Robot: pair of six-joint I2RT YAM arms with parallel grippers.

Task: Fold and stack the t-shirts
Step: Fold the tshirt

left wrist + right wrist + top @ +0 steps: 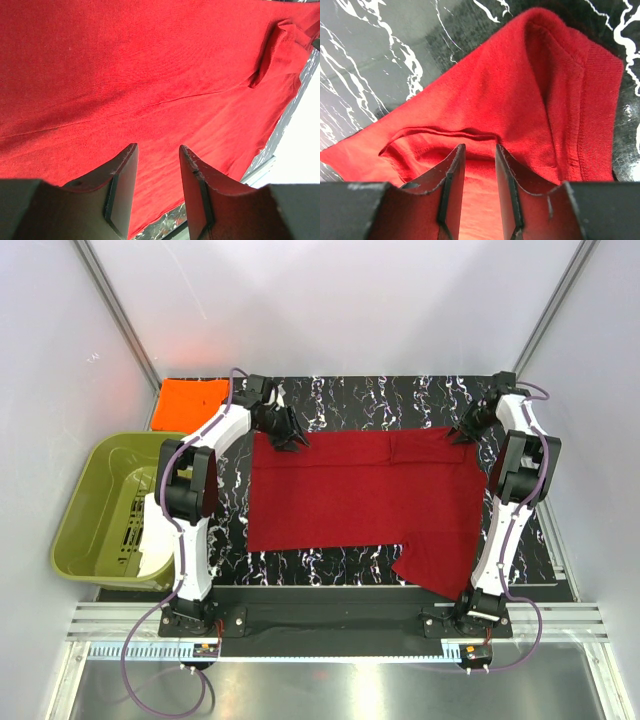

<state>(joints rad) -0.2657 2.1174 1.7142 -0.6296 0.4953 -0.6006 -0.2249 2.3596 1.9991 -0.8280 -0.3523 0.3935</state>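
Note:
The dark crimson t-shirt [360, 495] lies spread flat on the black marbled mat [350, 400], one sleeve [435, 565] hanging toward the near right. My left gripper [293, 443] is open, just over the shirt's far left corner; in the left wrist view [157, 147] red cloth [150, 65] fills the frame below the parted jaws. My right gripper [460, 435] is open at the shirt's far right corner; in the right wrist view [480, 146] its jaws straddle a folded edge of red cloth [535, 90]. The orange t-shirt [190, 403] lies folded at the back left.
An olive-green plastic tub [95, 490] stands off the mat's left edge, beside the left arm. Grey walls close in the back and sides. Bare mat shows beyond the shirt's far edge and along its near left.

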